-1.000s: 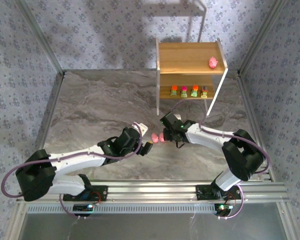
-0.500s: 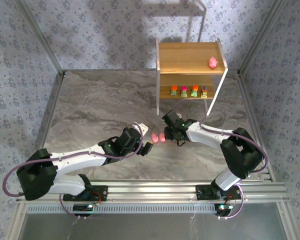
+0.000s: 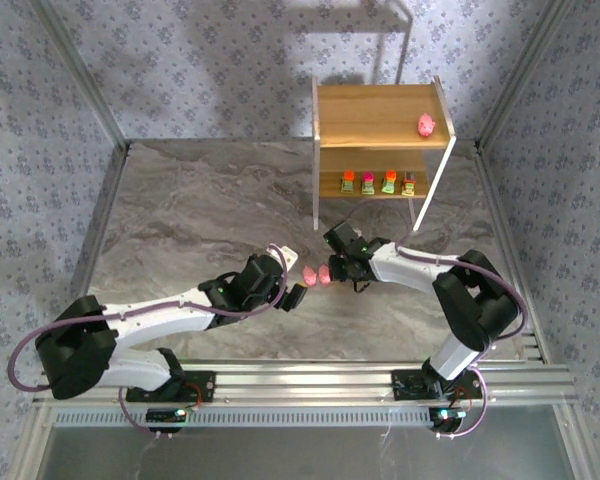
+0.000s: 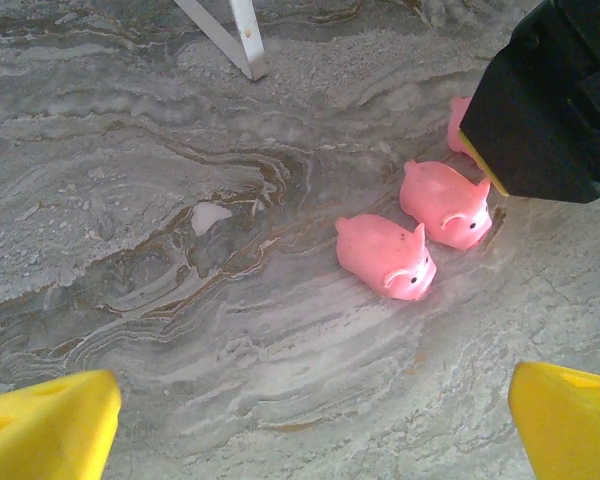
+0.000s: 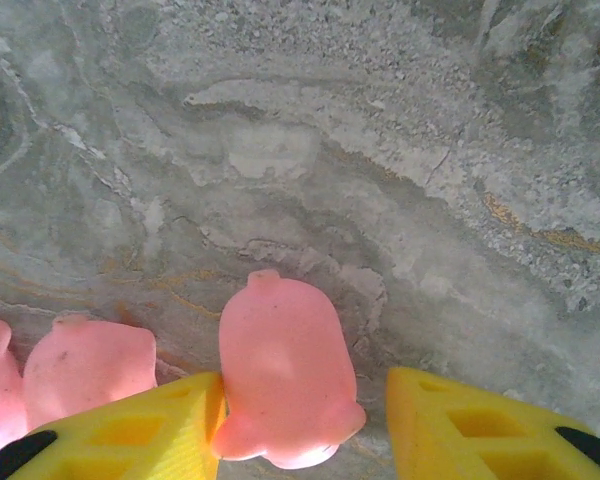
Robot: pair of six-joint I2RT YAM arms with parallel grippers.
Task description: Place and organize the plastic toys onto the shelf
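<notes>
Pink pig [image 5: 280,365] at the lower centre of the right wrist view sits between the right gripper's [image 5: 302,405] spread jaws, one pad [image 5: 150,425] touching, the other apart; centre before pinching, sparing the second pig [image 5: 85,365] beside it. Left gripper [image 4: 310,430] hangs nearby, jaws fully parted. Shelf [image 3: 380,112] stands at upper right.

Top board [image 3: 370,115]: pig [image 3: 426,124] sat right.
Lower board [image 3: 332,190]: four blocky toys [image 3: 378,183] stood abreast.
Table [image 3: 200,210]: three pigs [image 4: 440,200] lay before shelf [image 3: 315,150].
</notes>
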